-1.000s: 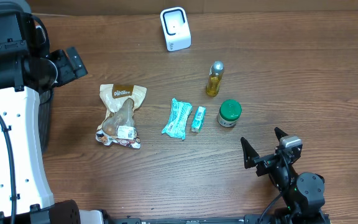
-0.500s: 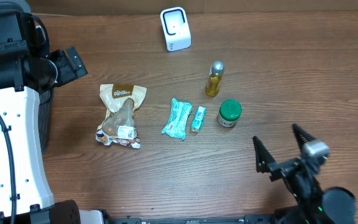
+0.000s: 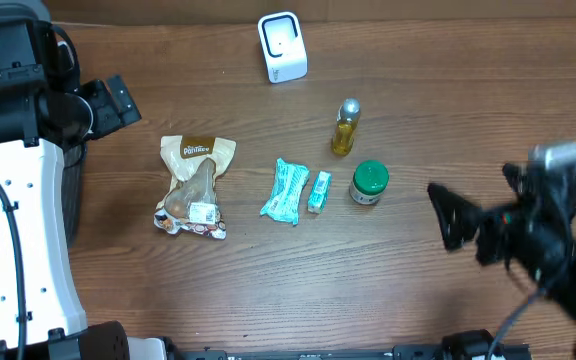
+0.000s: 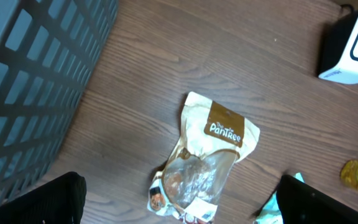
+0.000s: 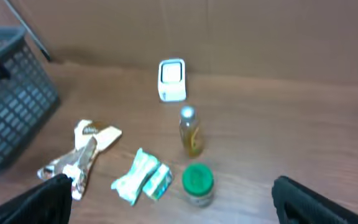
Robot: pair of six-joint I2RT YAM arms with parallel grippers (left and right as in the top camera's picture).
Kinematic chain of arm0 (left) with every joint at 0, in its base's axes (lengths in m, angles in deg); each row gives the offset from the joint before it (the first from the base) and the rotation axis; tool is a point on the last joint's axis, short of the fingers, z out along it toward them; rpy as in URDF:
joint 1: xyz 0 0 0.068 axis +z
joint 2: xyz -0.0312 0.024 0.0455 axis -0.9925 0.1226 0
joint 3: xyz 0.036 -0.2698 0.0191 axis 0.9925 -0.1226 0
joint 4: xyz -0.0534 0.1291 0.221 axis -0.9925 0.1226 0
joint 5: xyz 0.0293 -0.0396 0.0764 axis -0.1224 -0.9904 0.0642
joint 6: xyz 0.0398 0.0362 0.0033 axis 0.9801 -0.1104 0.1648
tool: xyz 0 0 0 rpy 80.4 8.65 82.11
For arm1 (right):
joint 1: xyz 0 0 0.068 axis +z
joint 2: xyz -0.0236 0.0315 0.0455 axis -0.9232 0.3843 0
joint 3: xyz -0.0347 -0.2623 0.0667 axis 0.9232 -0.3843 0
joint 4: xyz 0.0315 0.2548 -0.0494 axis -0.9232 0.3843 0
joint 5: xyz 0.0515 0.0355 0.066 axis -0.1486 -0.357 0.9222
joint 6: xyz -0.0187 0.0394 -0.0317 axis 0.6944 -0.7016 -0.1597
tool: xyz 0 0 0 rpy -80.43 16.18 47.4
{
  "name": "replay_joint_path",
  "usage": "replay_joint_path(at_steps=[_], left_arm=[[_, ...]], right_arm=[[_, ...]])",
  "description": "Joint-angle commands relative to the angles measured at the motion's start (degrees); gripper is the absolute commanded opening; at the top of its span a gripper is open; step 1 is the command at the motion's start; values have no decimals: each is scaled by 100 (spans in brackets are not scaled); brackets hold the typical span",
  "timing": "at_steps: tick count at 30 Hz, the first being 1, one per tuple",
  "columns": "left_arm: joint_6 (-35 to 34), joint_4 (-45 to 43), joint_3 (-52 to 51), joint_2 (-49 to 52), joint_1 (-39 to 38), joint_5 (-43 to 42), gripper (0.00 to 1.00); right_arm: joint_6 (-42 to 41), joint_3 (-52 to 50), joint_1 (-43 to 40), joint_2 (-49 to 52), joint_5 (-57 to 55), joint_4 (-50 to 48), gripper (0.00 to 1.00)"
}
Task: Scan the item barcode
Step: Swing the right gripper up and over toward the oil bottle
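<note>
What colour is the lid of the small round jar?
The small jar's round lid is green, clearest in the overhead view.

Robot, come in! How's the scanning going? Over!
Left gripper open, empty. Right gripper open, empty. Snack bag lying untouched, scanner at far edge. Nothing blocking.

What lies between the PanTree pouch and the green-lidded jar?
Overhead view: a crumpled teal packet and a small teal box, side by side between pouch and jar.
</note>
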Motion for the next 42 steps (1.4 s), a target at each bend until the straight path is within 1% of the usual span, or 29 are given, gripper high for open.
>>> replay_joint_path(at_steps=[1,3,7,10,19,21,22,24,26,32,36,42], left_arm=[[66,-2,35,20,9,-2,100],[66,0,35,20,9,-4,100],[66,-2,35,20,9,-2,100],[66,-2,35,20,9,-4,100],[66,0,35,20,9,-4,100],[66,-2,35,20,9,-4,100],[66,-2,35,20,9,-2,100],[66,-2,35,20,9,-2,100],[66,-2,35,20,9,-2,100],[66,-2,35,20,9,-2,100],[66,-2,35,20,9,-4,100],[66,-2,35,20,9,-2,100]], right_arm=[[129,1235,-11,1088,55,667,100],[-15,1530,-11,1655,146,833,100],[-476,1530,-11,2293,610,1202,100],[-476,1528,-11,2870,999,1333,100],[-616,1515,-11,4068,1034,1801,100],[-999,1458,-11,4258,809,1799,100],[-1480,1379,-11,4374,385,1762,100],[-2006,1239,-11,4439,-116,1676,100],[-2378,1010,-9,4441,-321,1495,100],[-2719,358,-4,4441,-343,1016,100],[-2841,-273,0,4441,-411,428,100],[-2857,-988,0,4441,-428,-273,100]])
